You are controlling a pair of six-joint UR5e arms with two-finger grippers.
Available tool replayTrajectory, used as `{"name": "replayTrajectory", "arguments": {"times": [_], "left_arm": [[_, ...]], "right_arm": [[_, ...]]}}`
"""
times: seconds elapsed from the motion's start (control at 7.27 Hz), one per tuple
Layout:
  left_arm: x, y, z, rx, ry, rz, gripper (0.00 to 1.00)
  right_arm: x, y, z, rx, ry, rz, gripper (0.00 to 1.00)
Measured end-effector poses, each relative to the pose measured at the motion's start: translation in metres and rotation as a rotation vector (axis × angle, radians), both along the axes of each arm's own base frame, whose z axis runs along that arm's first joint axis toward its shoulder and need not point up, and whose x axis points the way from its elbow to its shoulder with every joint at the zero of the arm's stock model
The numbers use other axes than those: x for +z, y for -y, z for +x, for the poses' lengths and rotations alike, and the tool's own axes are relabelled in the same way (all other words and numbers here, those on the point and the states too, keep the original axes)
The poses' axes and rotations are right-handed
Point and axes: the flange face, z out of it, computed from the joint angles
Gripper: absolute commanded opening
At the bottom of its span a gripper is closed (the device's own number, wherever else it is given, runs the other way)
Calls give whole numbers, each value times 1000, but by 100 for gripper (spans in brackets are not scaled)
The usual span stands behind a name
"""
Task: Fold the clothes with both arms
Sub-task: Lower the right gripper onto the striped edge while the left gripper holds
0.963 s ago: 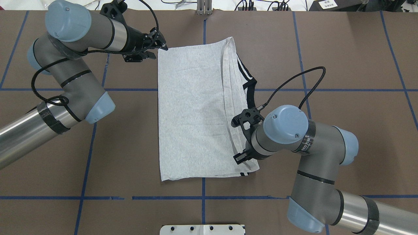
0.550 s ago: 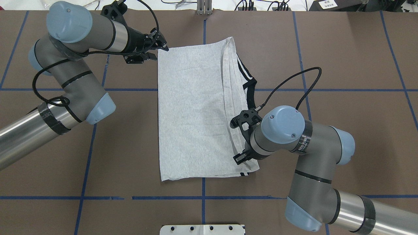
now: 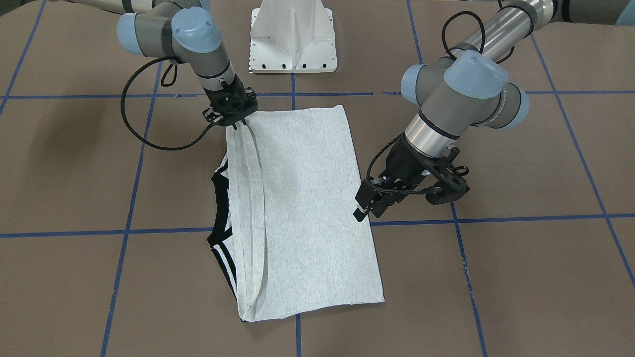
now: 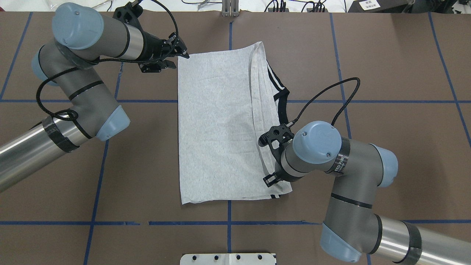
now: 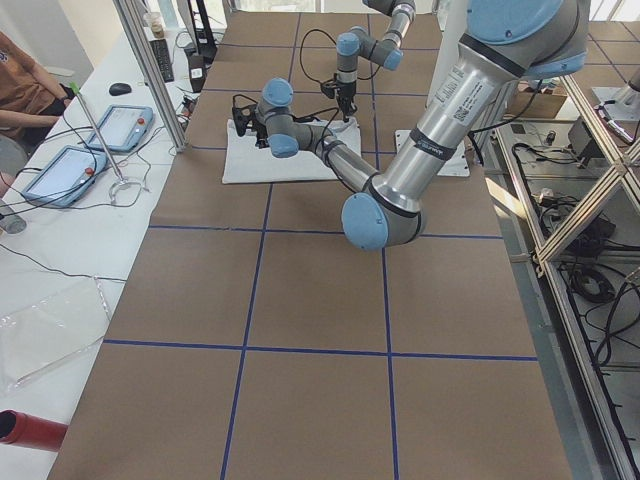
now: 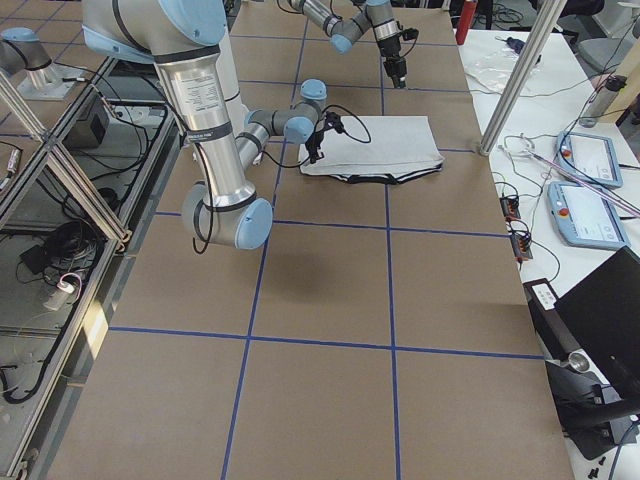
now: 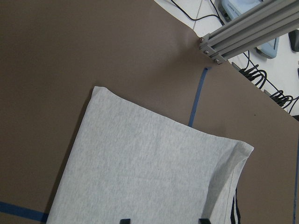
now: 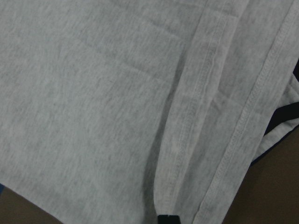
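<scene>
On the left gripper (image 4: 180, 60) the fingers are spread and empty high above the left edge of the shirt (image 4: 217, 125), apparently poised to pinch it. The right gripper (image 3: 234, 125) is down at the near right hems, and whether it grips them cannot be told. The shirt lies folded lengthwise in the middle of the table (image 4: 386, 55).

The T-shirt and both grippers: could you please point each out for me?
T-shirt (image 4: 217, 129): overhead exterior view, middle of its grey top panel.
left gripper (image 3: 367, 210): exterior front-facing view, between its fingertips.
right gripper (image 3: 234, 124): exterior front-facing view, between its fingertips, at the shirt's corner.
</scene>
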Motion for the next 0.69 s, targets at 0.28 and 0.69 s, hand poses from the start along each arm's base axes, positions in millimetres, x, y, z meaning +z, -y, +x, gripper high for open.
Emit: {"name": "replayTrajectory", "arguments": {"times": [0.28,0.69], "left_arm": [[-1,0,0,0,-2,0,58],[-2,0,0,-2,-4,-4,58]], "right_arm": [[0,-3,2,-4,5,-11,0],[-2,-3,23,-19,28,-47,0]]}}
